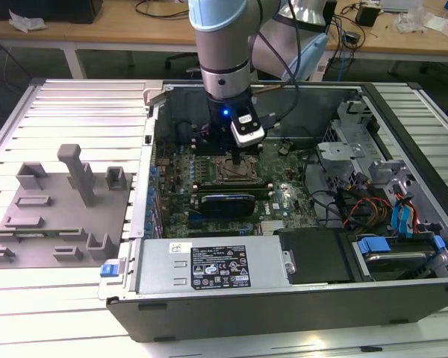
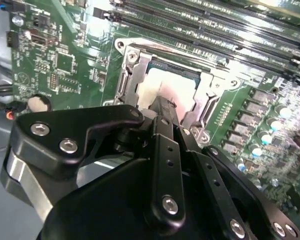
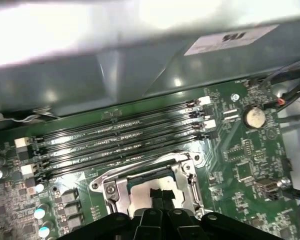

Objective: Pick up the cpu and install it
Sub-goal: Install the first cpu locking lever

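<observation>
You see gripper (image 2: 162,107) low over socket (image 2: 135,75) in second wrist view, fingers (image 2: 165,120) together, tips on or just above cpu (image 2: 165,87). Cpu sits inside socket frame, pale top showing at 12 o'clock of fingertips. Fingers do not pinch cpu. In first wrist view, fingertips (image 3: 161,197) meet over socket (image 3: 182,172); memory slots (image 3: 120,137) lie beyond. In exterior view, arm (image 1: 222,45) stands over motherboard (image 1: 284,198) inside case (image 1: 284,298); grey fixture (image 1: 56,216) well apart at 9 o'clock.
</observation>
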Robot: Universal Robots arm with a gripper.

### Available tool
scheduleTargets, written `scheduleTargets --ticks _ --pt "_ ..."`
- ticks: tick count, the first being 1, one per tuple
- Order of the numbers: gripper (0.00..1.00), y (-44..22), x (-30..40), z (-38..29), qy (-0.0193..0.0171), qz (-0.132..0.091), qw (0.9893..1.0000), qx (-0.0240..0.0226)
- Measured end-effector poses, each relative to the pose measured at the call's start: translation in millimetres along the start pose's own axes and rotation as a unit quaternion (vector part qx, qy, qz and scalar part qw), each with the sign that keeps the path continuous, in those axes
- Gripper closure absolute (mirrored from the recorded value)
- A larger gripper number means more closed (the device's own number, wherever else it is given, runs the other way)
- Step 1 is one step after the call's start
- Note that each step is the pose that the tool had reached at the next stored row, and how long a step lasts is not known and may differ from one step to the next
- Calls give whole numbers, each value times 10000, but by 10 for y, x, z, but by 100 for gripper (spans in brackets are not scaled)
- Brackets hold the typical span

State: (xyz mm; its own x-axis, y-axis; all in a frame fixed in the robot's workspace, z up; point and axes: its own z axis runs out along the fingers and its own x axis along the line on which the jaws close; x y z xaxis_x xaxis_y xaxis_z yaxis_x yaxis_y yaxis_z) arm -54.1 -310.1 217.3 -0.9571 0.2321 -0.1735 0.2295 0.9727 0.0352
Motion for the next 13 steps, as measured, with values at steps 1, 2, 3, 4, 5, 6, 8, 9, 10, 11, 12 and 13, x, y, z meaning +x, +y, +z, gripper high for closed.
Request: scheduleTargets --ticks 1,2,3,4,5,6,8,9,10,11,12,13 --pt "89 1 -6 -33 0 0 10000 0" --pt "89 3 -16 -54 3 -1 10000 1" --pt "89 5 -22 -56 8 0 10000 2" --pt "89 4 -22 -56 7 -1 10000 5" --pt "89 5 -22 -56 7 -1 10000 7" --pt "89 5 -22 -56 9 -2 10000 8" --pt "89 8 -34 -51 224 -3 9997 60" --pt "89 10 -43 -48 340 -3 9994 87" --pt "89 12 -51 -46 433 -3 9990 109" --pt "89 13 -55 -46 527 -5 9985 132" --pt "89 13 -55 -46 530 -4 9985 133" --pt "89 12 -55 -46 532 -4 9985 134"
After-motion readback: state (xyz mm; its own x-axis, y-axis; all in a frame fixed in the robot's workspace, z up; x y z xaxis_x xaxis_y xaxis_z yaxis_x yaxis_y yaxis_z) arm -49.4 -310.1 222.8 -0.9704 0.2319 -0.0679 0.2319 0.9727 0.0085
